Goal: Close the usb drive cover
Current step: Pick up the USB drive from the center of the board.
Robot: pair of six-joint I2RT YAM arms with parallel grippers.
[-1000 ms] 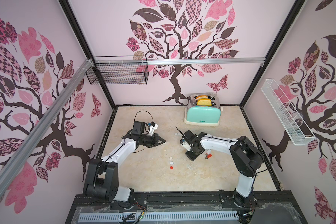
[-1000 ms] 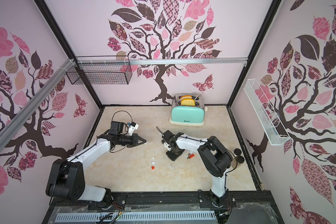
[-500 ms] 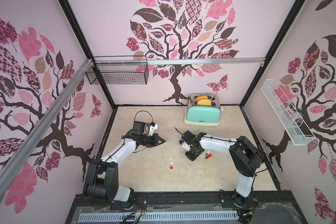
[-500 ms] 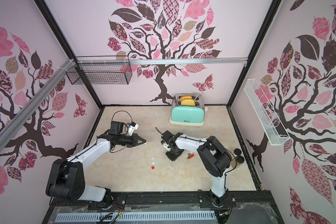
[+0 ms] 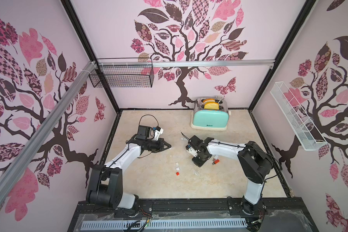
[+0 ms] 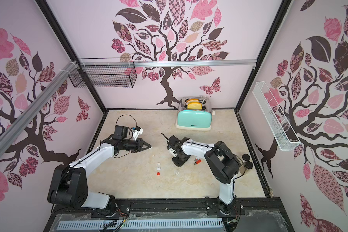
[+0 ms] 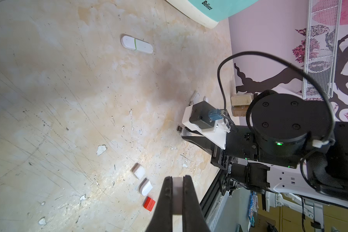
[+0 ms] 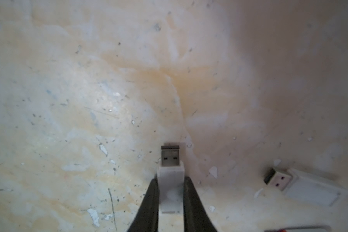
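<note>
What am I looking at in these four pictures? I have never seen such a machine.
These are two robot arms, the left arm and the right arm, fixed at the edge of a table. Two pictures look down from one camera head above; the two others come from small cameras on the wrists. Each arm ends in a two-finger gripper. The right gripper is shut on a white usb drive with its metal plug bare. The left gripper is shut on a small white piece, probably its cover. On the table lie loose covers, a closed white drive and a toaster.
</note>
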